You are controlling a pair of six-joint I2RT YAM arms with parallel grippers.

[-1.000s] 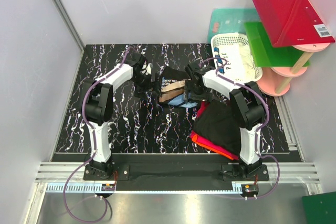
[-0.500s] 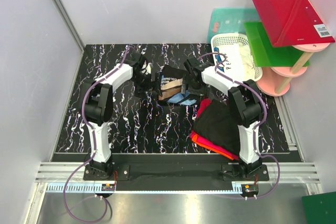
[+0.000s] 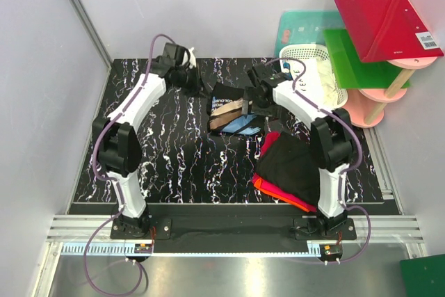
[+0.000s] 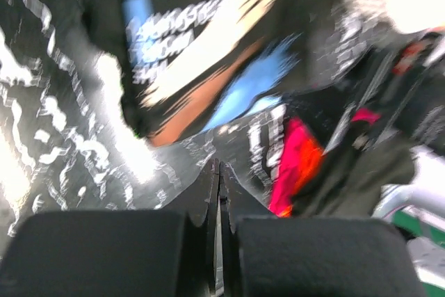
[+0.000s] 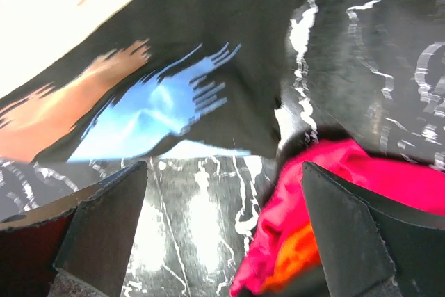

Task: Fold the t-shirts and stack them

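Left gripper (image 3: 186, 78): jaws fully closed, fingers pressed flat together in the left wrist view with nothing between them. It sits over the far left of the black white-veined marble-look table (image 3: 167, 158), apart from the cloth. Right gripper (image 5: 222, 172): jaws wide open and empty, hanging over bare table right at the edge of the black t-shirt with a tan, blue and white-lettered chest print (image 3: 228, 108). That tee lies folded flat at far centre, between the two grippers and closer to the right one. The other t-shirts are in a folded stack (image 3: 288, 165) on the right half of the table, black on top, with red and orange edges poking out at its near and far sides. In the right wrist view a red fold of it reaches almost to the printed tee. Obstructions: the right arm's elbow and forearm (image 3: 330, 142) cross over that stack and cover its right side. The white plastic lattice basket (image 3: 313, 78) stands just behind and to the right of the right gripper, at the table's far right corner. Beyond it, off the table, a pink round tiered stand (image 3: 365, 113) carries a flat green board (image 3: 351, 57) and a flat red board (image 3: 386, 19). A teal board (image 3: 299, 29) leans on the wall. The left wrist view is motion-blurred.
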